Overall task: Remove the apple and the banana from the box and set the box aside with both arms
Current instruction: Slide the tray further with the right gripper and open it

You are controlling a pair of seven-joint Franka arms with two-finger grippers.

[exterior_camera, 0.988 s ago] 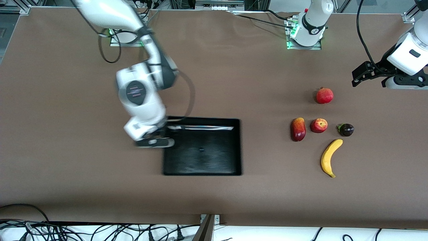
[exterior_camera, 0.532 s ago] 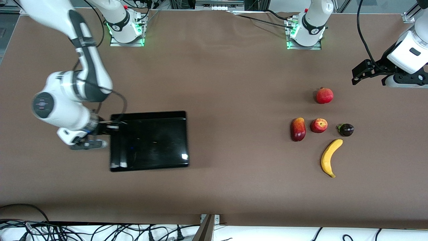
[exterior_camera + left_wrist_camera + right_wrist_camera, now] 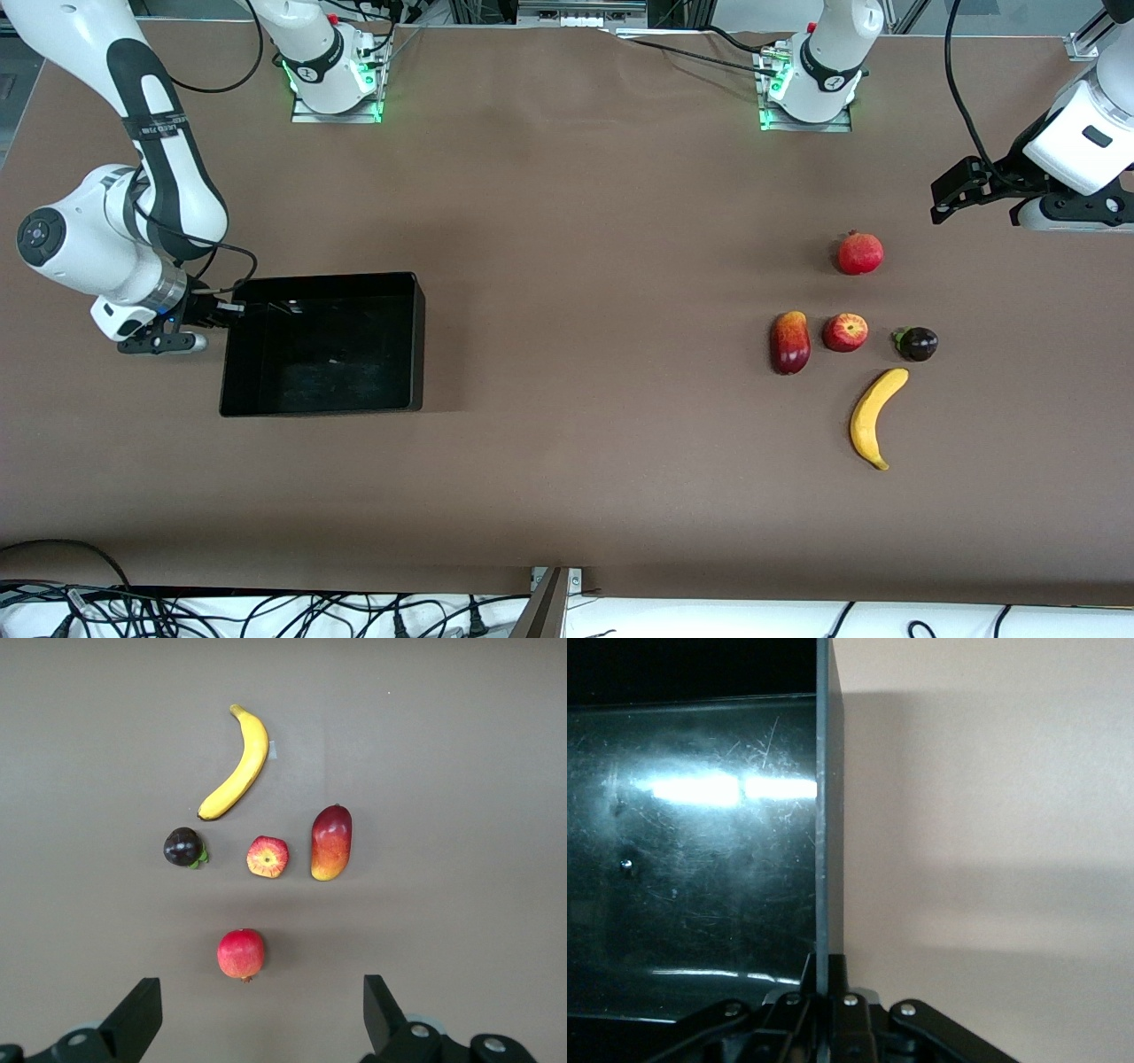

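Observation:
The black box (image 3: 323, 277) is at the right arm's end of the table. My right gripper (image 3: 226, 310) is shut on the box's end wall, which shows edge-on between the fingers in the right wrist view (image 3: 828, 815), where the gripper (image 3: 825, 970) pinches it. The yellow banana (image 3: 875, 416) and the small red apple (image 3: 845, 332) lie on the table toward the left arm's end. My left gripper (image 3: 952, 199) is open and empty, up in the air beside them. Its wrist view shows the gripper (image 3: 261, 992), the banana (image 3: 236, 765) and the apple (image 3: 267, 857).
A round red fruit (image 3: 860, 252) lies farther from the camera than the apple. A red-yellow mango (image 3: 790, 342) and a dark purple fruit (image 3: 917, 343) flank the apple. Both arm bases stand along the table's top edge.
My right arm has carried the box from the table's middle toward the right arm's end. The left arm and the fruits have not moved.

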